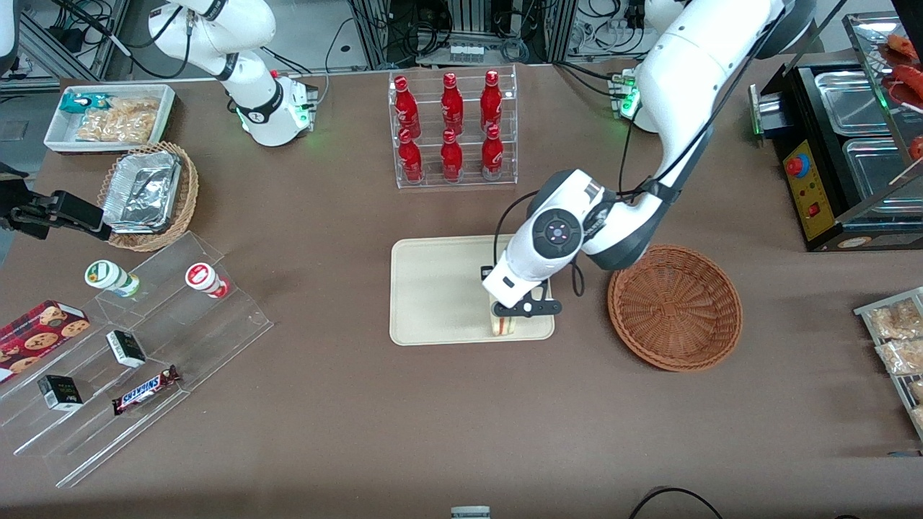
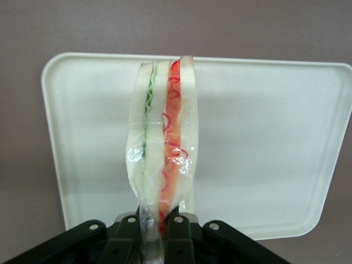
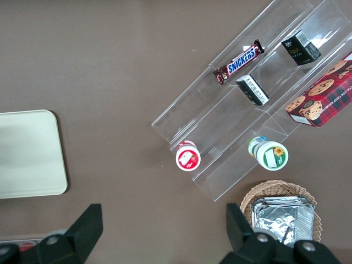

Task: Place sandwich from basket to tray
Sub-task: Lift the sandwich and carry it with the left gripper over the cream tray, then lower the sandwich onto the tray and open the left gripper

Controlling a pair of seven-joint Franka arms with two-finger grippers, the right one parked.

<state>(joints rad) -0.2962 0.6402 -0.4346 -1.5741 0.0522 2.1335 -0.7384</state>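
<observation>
A wrapped sandwich (image 2: 162, 143) of pale bread with green and red filling hangs over the cream tray (image 2: 264, 137), and my left gripper (image 2: 153, 228) is shut on its wrapper end. In the front view the gripper (image 1: 513, 313) sits low over the tray (image 1: 433, 288), at the corner nearest the front camera and the basket, with the sandwich (image 1: 502, 326) showing just under the black fingers. I cannot tell whether the sandwich touches the tray. The reddish-brown wicker basket (image 1: 675, 306) stands beside the tray, toward the working arm's end, with nothing in it.
A clear rack of red bottles (image 1: 452, 128) stands farther from the front camera than the tray. Clear stepped shelves (image 1: 137, 346) with snacks, a tan wicker basket of foil trays (image 1: 148, 194) and a white bin (image 1: 108, 115) lie toward the parked arm's end. A black food warmer (image 1: 836, 144) is at the working arm's end.
</observation>
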